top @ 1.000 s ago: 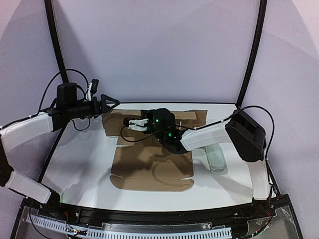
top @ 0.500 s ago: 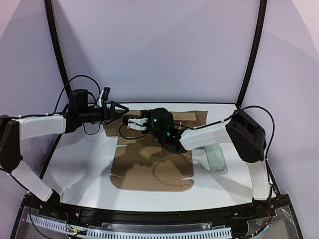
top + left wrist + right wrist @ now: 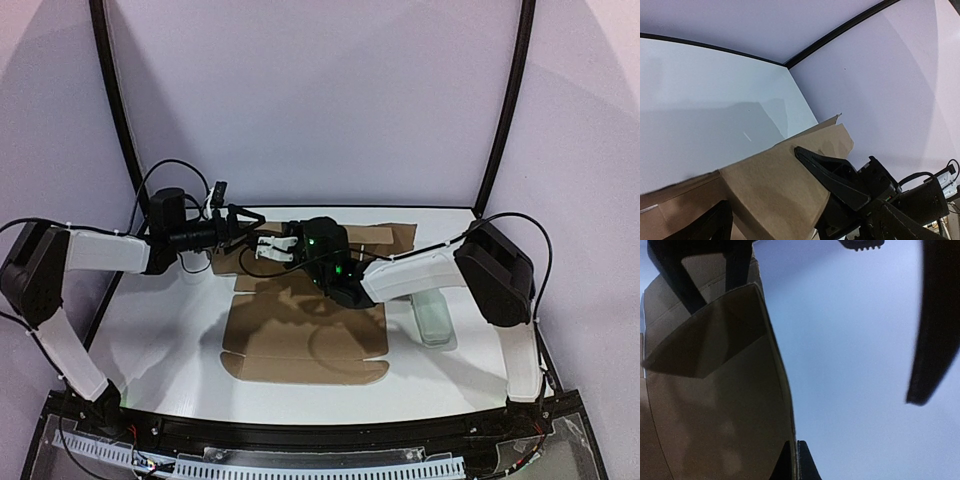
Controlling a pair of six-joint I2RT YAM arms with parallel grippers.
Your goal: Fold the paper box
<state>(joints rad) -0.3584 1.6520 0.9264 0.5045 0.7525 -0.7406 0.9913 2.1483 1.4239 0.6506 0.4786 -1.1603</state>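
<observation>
White table [image 3: 160,330] | paper box [image 3: 300,335] at centre, flap [image 3: 785,185] raised toward 12 o'clock | right gripper [image 3: 262,248] pinches flap, propping it upright | left gripper [image 3: 252,222] gapes empty at 10 o'clock, likely to assist

Soft, even light falls from above, and the white worktop [image 3: 160,340] is bright without glare. The right arm [image 3: 420,275] lays a diffuse grey shadow across the paper box [image 3: 300,335], and the left arm [image 3: 105,250] shades the worktop just left of the box. The walls [image 3: 320,100] behind the box carry a lilac cast that darkens toward the corners.

In the left wrist view the box is fairly crisp, while the left tool [image 3: 762,177] reads as a near-black silhouette.

The right wrist view is dim and soft. A dark wedge of shadow crosses the box, and the black shapes [image 3: 932,340] right of it are out of focus.
</observation>
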